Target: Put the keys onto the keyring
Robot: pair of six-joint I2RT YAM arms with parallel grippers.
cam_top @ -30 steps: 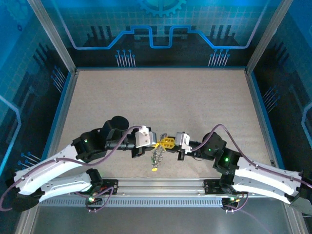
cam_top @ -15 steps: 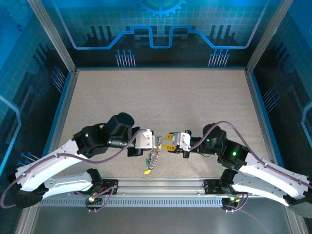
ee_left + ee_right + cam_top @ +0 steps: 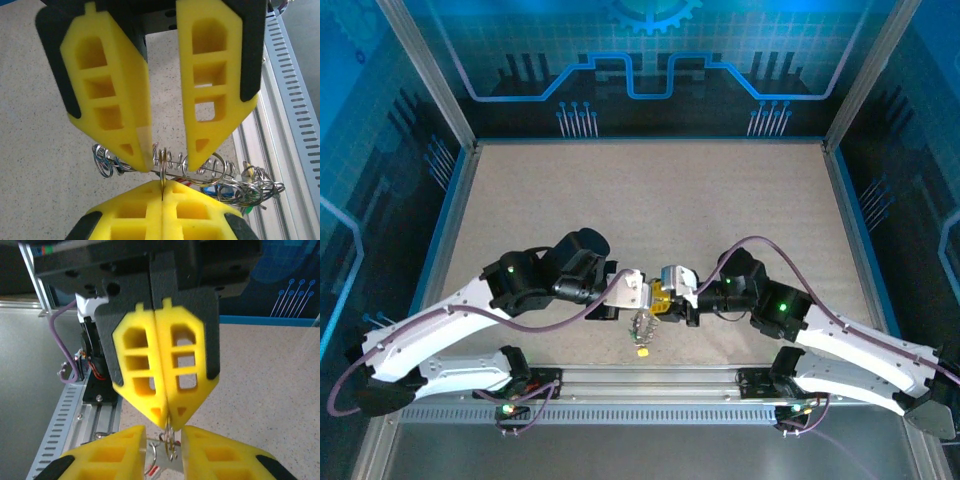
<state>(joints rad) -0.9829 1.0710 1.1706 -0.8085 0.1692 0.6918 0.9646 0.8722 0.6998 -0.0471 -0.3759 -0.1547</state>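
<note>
While left hand (image 3: pixel 162 184) clamps keyring (image 3: pixel 163 161) tight, right hand (image 3: pixel 164 435) slightly parted around it, keys (image 3: pixel 220 190) dangling.

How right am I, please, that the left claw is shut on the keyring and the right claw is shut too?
Not quite: the right claw is open, fingers either side of the keyring, as the left wrist view shows. The left claw is shut on it.

Speckled beige table (image 3: pixel 650 200), blue border, slotted metal rail (image 3: pixel 650 410) nearside
</note>
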